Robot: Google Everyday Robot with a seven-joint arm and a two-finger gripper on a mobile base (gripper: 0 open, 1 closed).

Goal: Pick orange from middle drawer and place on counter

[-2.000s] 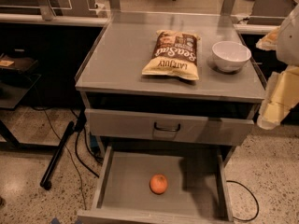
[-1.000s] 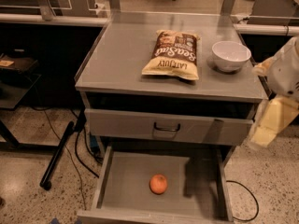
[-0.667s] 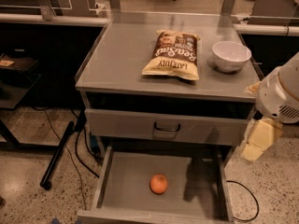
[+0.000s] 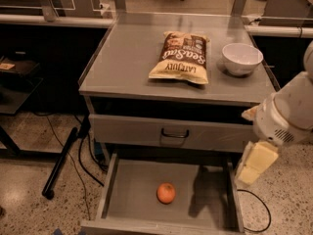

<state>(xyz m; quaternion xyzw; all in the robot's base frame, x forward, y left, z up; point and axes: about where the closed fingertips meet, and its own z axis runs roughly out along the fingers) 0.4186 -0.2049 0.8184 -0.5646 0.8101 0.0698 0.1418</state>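
One orange [image 4: 166, 193] lies on the flat floor of the open drawer [image 4: 132, 190], a little left of centre and nearer the front edge than the back. Nothing touches it and it sits alone on the bare grey metal. The drawer is pulled well out and its low side walls show on both sides.

A dark shadow [image 4: 208, 195] falls on the drawer floor to the right of the orange, apart from it.

Gripper [image 4: 247, 174]: pale yellow, hanging from the white arm [image 4: 286, 114] at the right side of the cabinet. It hovers over the drawer's right wall, above the level of the drawer floor and well apart from the orange. The jaws are released. Nothing is seen held.

Above the open drawer is a closed drawer front [image 4: 137, 131] with a dark loop handle [image 4: 174, 132].

On the tabletop [image 4: 127, 58], a brown-and-cream snack bag [image 4: 180, 58] lies flat near the middle. A white bowl [image 4: 242, 58] stands upright just to its right, near the right rim, not touching the bag.

On the speckled floor, a black pole [image 4: 61, 160] leans at the left of the cabinet and a dark cable [image 4: 261, 212] loops at the lower right.
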